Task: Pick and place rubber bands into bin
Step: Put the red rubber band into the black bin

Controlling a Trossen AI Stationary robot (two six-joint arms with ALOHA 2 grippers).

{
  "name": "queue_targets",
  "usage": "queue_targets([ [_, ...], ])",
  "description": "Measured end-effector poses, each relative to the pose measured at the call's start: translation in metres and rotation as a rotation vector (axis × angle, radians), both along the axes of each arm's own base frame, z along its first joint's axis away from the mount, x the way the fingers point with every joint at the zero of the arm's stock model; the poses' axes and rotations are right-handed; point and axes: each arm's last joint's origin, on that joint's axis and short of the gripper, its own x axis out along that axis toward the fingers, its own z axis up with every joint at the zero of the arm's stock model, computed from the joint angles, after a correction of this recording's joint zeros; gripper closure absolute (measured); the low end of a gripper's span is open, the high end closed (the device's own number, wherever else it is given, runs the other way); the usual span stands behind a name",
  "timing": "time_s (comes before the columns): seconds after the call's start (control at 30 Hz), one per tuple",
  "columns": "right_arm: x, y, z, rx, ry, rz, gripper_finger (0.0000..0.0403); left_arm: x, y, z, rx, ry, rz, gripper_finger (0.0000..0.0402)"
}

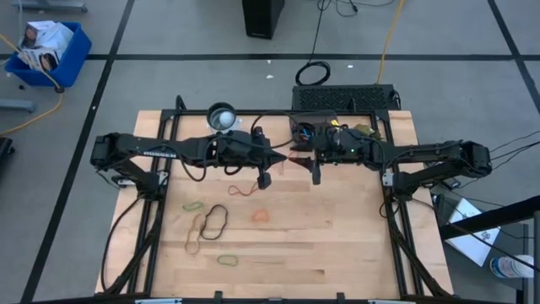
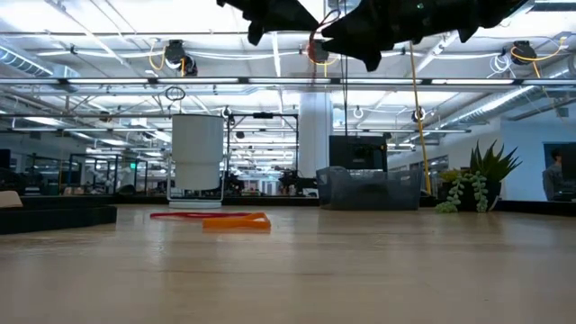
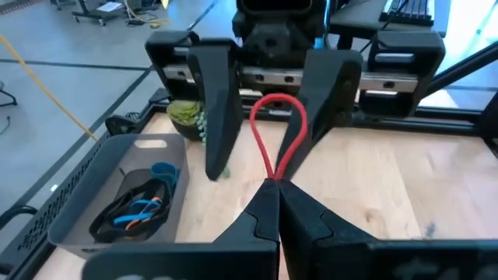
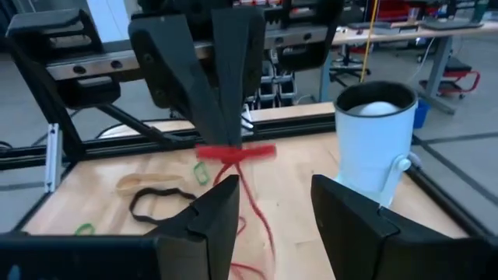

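The left gripper (image 3: 274,183) is pinched shut on a red rubber band (image 3: 278,132), which stands up from its tips as a narrow loop in the left wrist view; in the right wrist view the same band trails down from those shut fingers as a thin red strand. Facing it across the middle of the surface (image 1: 337,245) is the right gripper (image 4: 272,206), its fingers partly open and holding nothing, with the red strand hanging just beyond the gap between them. So the band's long axis runs roughly up and down between the two grippers, and the two arms meet nearly tip to tip above the surface's far half. The bin (image 3: 93,194) sits just beside this meeting point, toward the far edge, with blue, orange and black bands already lying in it; in the overhead view it lies nearer the right arm's wrist. Other bands (image 1: 211,224) lie loose on the near left part of the surface, well apart from both grippers.
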Motion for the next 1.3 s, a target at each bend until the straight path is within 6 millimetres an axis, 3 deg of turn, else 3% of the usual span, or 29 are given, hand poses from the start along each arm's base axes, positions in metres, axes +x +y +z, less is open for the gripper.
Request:
queue_targets([
  [1.0, 0.009, 0.020, 0.006, 0.022, -0.106, 0.072, 0.0249, 0.004, 0.000, 0.014, 0.035, -0.143, -0.034, 0.0401],
  [1.3, 0.012, 0.019, 0.002, 0.030, -0.100, 0.071, 0.0320, 0.004, 0.000, 0.015, 0.036, -0.154, -0.034, 0.0400],
])
